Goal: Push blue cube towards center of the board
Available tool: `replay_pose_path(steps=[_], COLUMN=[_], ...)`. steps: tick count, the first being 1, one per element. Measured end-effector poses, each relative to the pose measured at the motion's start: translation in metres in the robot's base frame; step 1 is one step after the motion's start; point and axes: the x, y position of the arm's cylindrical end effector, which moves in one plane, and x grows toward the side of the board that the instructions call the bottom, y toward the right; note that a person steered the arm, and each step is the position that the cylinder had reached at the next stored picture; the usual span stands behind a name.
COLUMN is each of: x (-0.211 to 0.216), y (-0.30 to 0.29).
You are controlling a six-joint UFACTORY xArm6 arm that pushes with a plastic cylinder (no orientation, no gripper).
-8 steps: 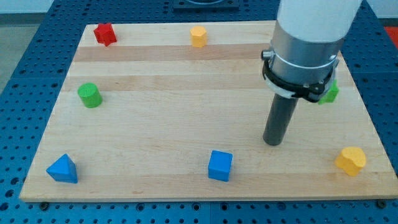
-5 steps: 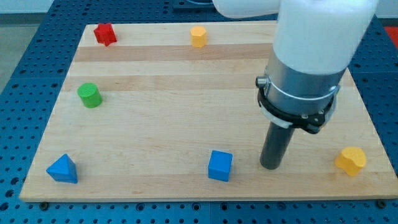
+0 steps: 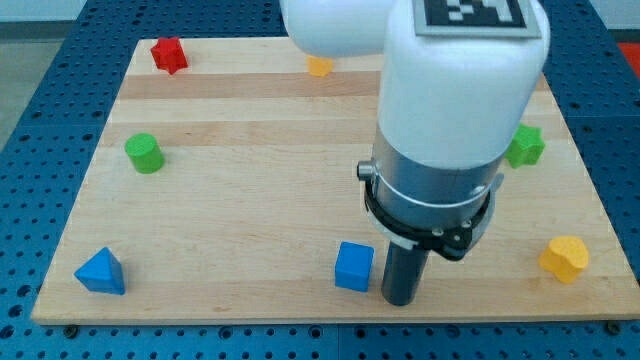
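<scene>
Wooden board [image 3: 250, 180] sits on a blue perforated table [image 3: 40, 110].

On the board:
- red star block [image 3: 168, 54], top-left corner
- orange block [image 3: 319, 67], top edge, partly hidden by the arm, shape unclear
- green cylinder [image 3: 144, 153], left side
- blue triangular block [image 3: 100, 272], bottom-left corner
- blue cube [image 3: 353, 266], near bottom edge, about mid-width
- my tip [image 3: 401, 299], on the board just right of the blue cube
- green star block [image 3: 525, 146], right side
- yellow block [image 3: 564, 259], bottom-right
</scene>
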Motion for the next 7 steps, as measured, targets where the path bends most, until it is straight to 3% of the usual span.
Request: replay_pose_path(steps=[4, 7], x=[0.009, -0.039], y=[-0.044, -0.044])
